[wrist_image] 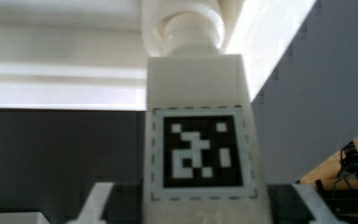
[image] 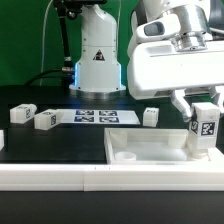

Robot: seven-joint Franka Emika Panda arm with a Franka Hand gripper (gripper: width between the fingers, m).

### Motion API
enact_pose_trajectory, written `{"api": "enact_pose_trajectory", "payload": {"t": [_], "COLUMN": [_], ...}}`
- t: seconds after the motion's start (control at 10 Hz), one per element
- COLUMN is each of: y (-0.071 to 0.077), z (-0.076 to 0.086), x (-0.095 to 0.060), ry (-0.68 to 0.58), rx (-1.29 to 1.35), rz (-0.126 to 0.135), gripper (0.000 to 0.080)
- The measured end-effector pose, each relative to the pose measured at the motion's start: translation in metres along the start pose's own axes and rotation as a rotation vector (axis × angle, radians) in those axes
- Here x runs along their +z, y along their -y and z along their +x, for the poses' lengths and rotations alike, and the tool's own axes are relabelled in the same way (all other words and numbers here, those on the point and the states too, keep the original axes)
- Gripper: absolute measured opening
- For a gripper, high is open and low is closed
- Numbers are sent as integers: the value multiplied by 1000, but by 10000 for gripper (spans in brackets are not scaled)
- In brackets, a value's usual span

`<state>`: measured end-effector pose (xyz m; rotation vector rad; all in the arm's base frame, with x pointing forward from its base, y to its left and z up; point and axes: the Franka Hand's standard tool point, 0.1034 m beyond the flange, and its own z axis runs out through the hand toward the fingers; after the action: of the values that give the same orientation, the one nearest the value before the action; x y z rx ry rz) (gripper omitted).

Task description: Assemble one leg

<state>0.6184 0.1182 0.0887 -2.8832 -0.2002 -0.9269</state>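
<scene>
The two-finger gripper [image: 203, 112] is closed on the leg [image: 206, 132], a small, stubby white plastic block of square section. It holds the block upright at the corner of the large flat white slab [image: 150, 150] on the exterior view's right. In the wrist view the leg [wrist_image: 202, 110] ends in a rounded white peg [wrist_image: 190, 35] pointing at the slab. I cannot tell whether the peg has entered a socket, because the block hides that corner.

The main risk, as I judge it, is the peg meeting the slab beside the socket or going in tilted, so that turning jams it or drags the unfixed slab. Smooth plastic could also slip between the fingers [wrist_image: 96, 205] under twist.

The slab looks matte and rigid, with a round socket [image: 128, 157] at its other near corner. The leg's face carries a crisp black-and-white square tag [wrist_image: 202, 150]. Beyond the slab lies the thin marker board [image: 95, 117], with a loose white tagged block [image: 150, 117] beside it.
</scene>
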Motion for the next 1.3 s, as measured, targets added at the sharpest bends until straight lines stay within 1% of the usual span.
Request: {"api": "enact_pose_trajectory", "payload": {"t": [0.1, 0.2, 0.3, 0.4, 0.5, 0.6, 1.1, 1.3], "y": [0, 1, 0, 0, 0, 0, 0, -6], "z": [-1, -2, -2, -3, -3, -3, -3, 5], "x": [1, 1, 2, 2, 2, 2, 2, -6], "ry": [10, 12, 15, 15, 15, 15, 20, 46], "rx": [0, 0, 0, 0, 0, 0, -1, -13], "rz": [2, 2, 2, 2, 2, 2, 2, 1], "gripper": [291, 460, 580, 580, 635, 645, 649, 649]}}
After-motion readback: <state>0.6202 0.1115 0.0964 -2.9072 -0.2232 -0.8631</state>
